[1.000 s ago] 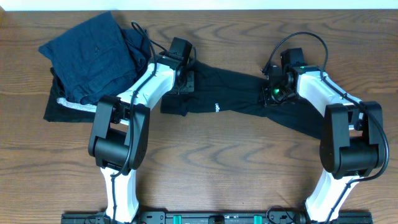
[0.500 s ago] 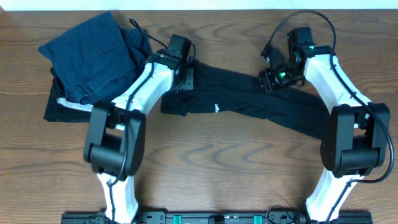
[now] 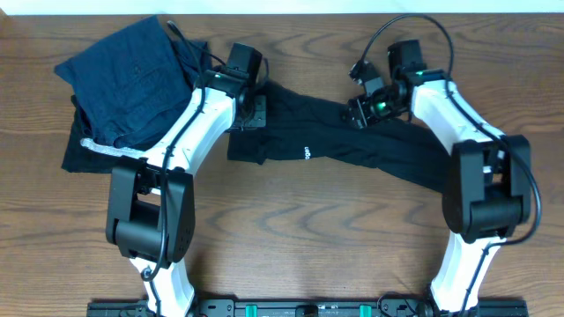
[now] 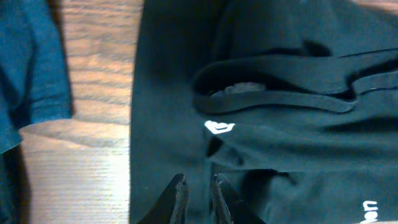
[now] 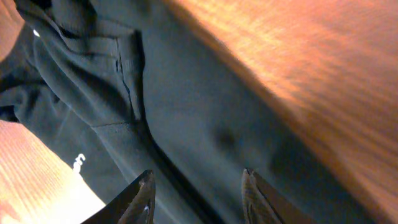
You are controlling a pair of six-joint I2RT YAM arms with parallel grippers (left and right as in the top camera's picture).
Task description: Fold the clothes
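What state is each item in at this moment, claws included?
top: stretched out long, rumpled, not neatly folded.
navy pile: folded, stacked on the striped piece.
striped piece: folded, lying flat under the navy pile.
left claw: nearly closed, above the top, holding nothing.
right claw: open over the top, holding nothing.
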